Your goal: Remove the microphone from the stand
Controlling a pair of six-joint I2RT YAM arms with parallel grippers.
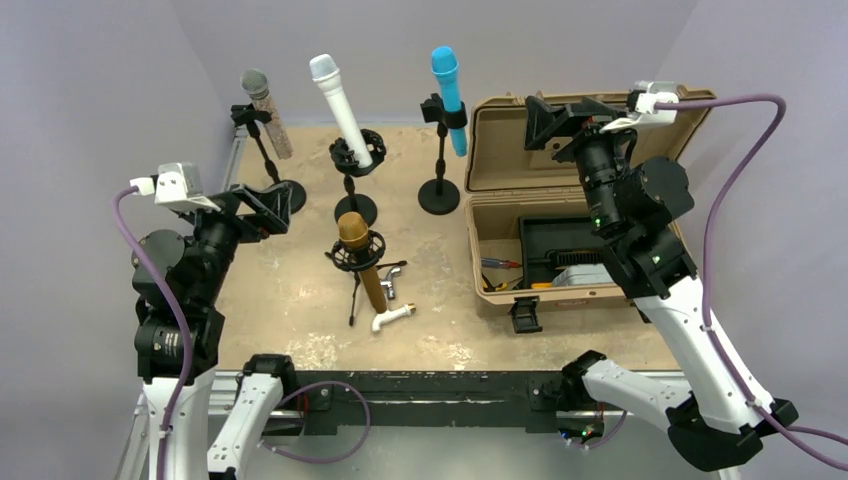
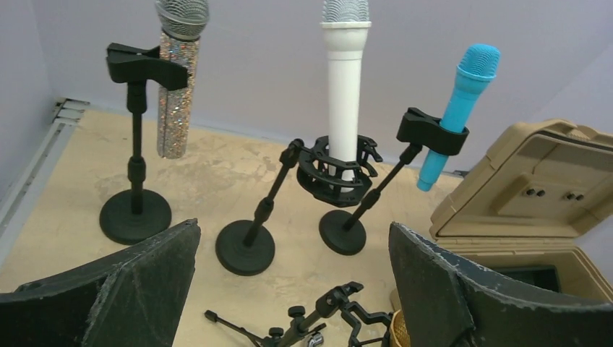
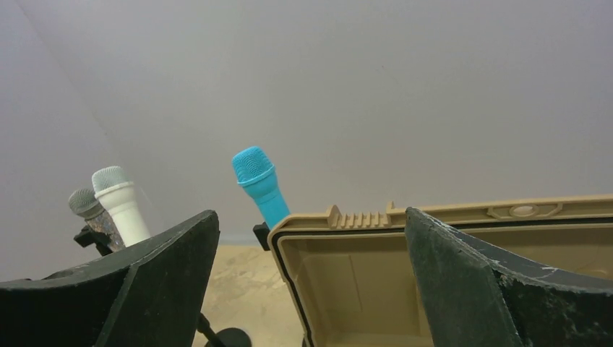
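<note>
Four microphones sit in stands on the tan table. A glitter silver one (image 1: pixel 268 120) (image 2: pixel 176 87) is at the far left. A white one (image 1: pixel 340 110) (image 2: pixel 345 87) sits in a shock mount. A blue one (image 1: pixel 448 85) (image 2: pixel 455 108) (image 3: pixel 262 186) is clipped at a tilt. A gold one (image 1: pixel 362 260) sits in a tripod shock mount stand (image 1: pixel 352 285) near the middle; only its head edge (image 2: pixel 397 334) shows in the left wrist view. My left gripper (image 1: pixel 268 208) (image 2: pixel 294 225) is open and empty, left of the gold microphone. My right gripper (image 1: pixel 560 122) (image 3: pixel 311 213) is open and empty, raised over the case lid.
An open tan hard case (image 1: pixel 505 150) (image 2: pixel 520 188) (image 3: pixel 340 282) stands at the right with tools inside. A white pipe fitting (image 1: pixel 392 318) and a small metal fitting (image 1: pixel 390 285) lie by the tripod's feet. Round black stand bases (image 2: pixel 246 247) stand at the back.
</note>
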